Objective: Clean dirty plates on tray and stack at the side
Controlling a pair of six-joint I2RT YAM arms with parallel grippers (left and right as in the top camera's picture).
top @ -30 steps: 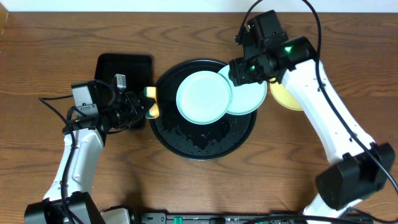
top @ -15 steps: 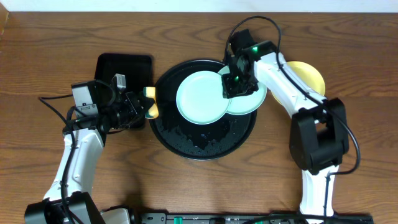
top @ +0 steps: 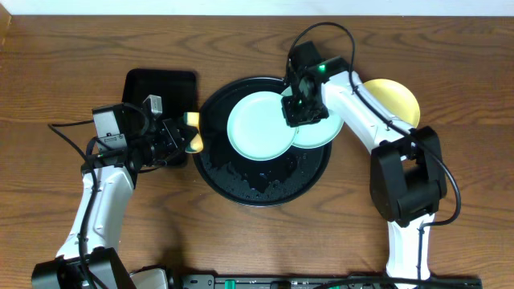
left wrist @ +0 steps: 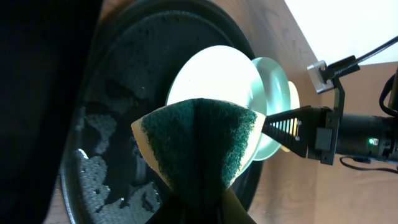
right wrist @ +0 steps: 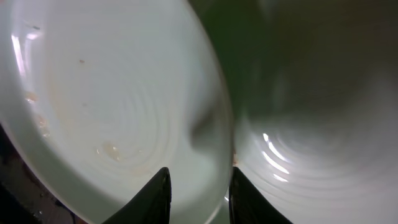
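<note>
Straddling the right rim of the left mint plate on the tray with the spread right tool, far nearer than the left tool pinching the sponge.

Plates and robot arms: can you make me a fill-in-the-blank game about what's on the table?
1. The left gripper is holding a ___.
2. The number of green plates lying on the tray is ___.
3. The plate lying off the tray, to its right in the overhead view, is coloured ___.

Missing words: sponge; two; yellow.
</note>
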